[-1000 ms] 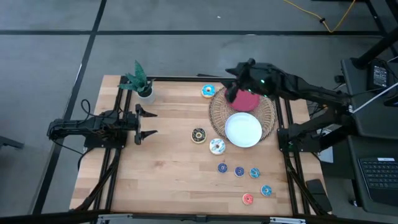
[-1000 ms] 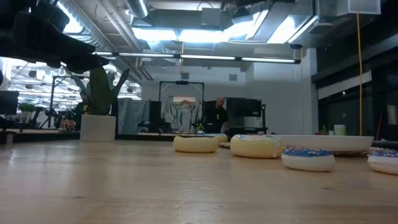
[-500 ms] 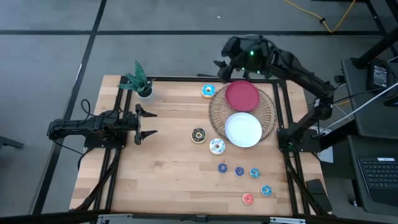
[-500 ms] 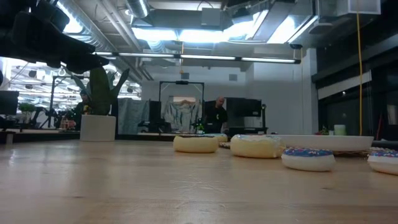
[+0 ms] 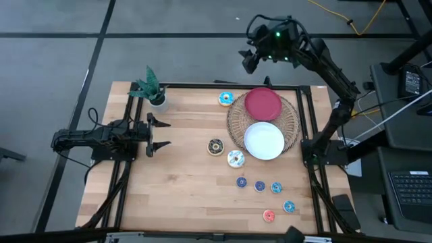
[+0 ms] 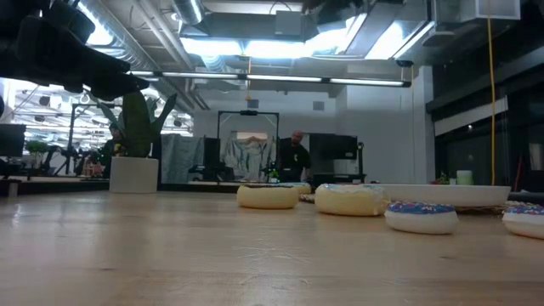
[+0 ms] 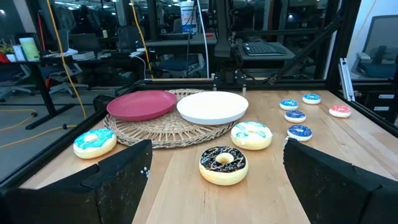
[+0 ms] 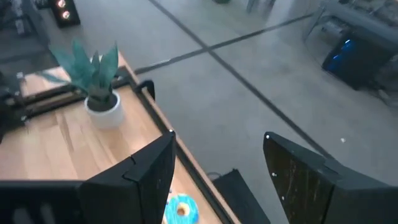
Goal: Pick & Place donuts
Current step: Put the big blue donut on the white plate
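The donuts lie on the surface right of centre, none in either hand; the blue-iced donut (image 5: 225,99) sits at the far edge, just left of the mat (image 5: 236,126); the chocolate donut (image 5: 215,146) and the white-iced donut (image 5: 235,158) lie near the mat's left and near-left rim; five small donuts trail toward the near right, four small blue donuts (image 5: 260,185) and one red-pink donut (image 5: 268,216) nearest the front; eight donuts counted, three large and five small.

The right hand (image 5: 251,59) is raised above and beyond the far edge of the surface, well apart from every donut, the blue-iced one the closest below it; its fingers (image 8: 143,177) stand spread with nothing between them; its arm reaches up from the right side and bends back toward the far edge.

The left hand (image 5: 160,133) is held above the surface at its left, pointing right toward the chocolate donut, well apart from it; its fingers (image 7: 118,180) are spread wide and empty; the arm is folded back over its base, the hand level.

On the mat lie two plates: one red plate (image 5: 262,104) at the far side, one white plate (image 5: 264,140) at the near side; one plant (image 5: 152,88) stands at the far left corner.
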